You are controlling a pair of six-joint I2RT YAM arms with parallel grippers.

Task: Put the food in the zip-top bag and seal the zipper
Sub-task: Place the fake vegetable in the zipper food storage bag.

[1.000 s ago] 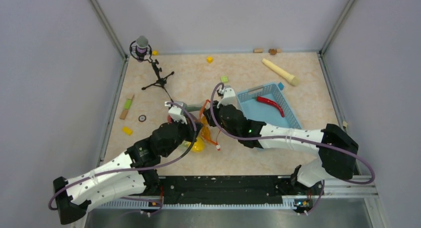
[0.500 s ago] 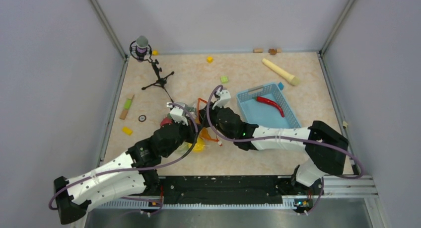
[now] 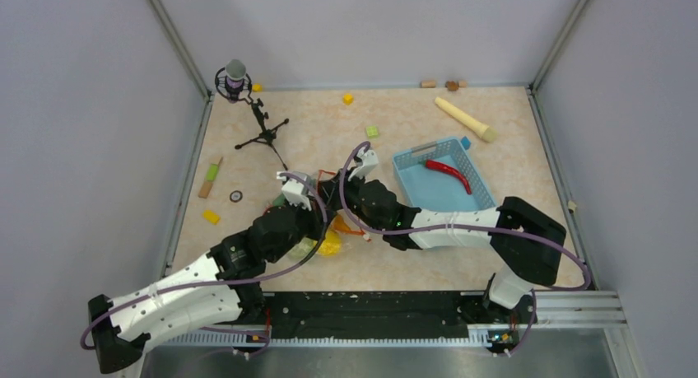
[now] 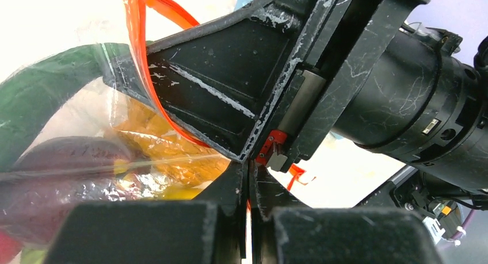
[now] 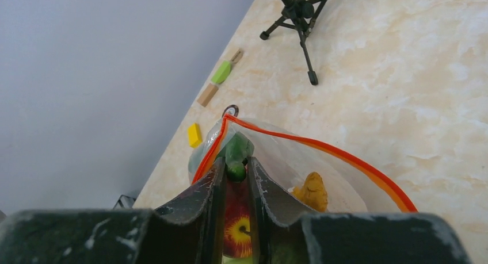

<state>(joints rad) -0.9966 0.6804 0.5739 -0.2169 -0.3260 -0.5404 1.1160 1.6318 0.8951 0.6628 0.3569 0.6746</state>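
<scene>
- left arm stretches diagonally up from its base, and right arm bends at the elbow and runs along the near side of the blue basket. Both end just left of the basket
- zip-top bag lies right there too, mostly buried under the two wrists from above
- left gripper is pinched tight on the bag's edge, and right gripper is slightly open near the zipper
- food: a green piece and a yellow bit are in the bag, half hidden by fingers. The red chili sits in the basket

You've got the clear bag mid-table, mouth open, orange-red zipper unsealed and looping wide. Inside: green piece, orange piece, yellow lemon. Red chili lies outside, in the blue basket
</scene>
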